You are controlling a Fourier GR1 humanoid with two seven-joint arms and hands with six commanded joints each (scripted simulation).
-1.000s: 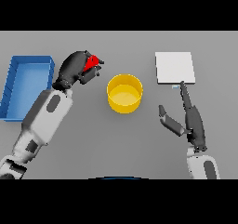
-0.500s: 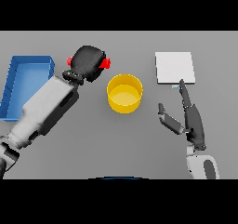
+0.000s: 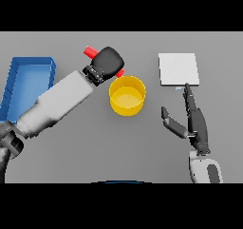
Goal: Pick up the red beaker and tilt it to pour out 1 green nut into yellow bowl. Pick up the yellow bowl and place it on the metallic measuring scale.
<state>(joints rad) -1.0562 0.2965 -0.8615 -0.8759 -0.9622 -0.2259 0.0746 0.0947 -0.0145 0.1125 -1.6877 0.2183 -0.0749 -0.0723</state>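
One red beaker point(image 3: 90, 51) in left hand point(image 3: 107, 62) | one yellow bowl point(image 3: 127, 95) | one scale point(image 3: 178, 69)

A shallow, rectangular blue tray point(image 3: 19, 76) with raised walls lies at the left side of the flat grey table point(image 3: 95, 166), and the picture's left edge cuts off part of it. Its floor is a lighter blue than its rim, and nothing can be seen lying inside the part that shows. The tray sits slightly skewed, with its long sides running from the near left towards the far right. Its near end is partly hidden. The grey table spreads across the whole scene in one even, matte tone, with no markings on it, and it fills the view from the far edge to the near edge.
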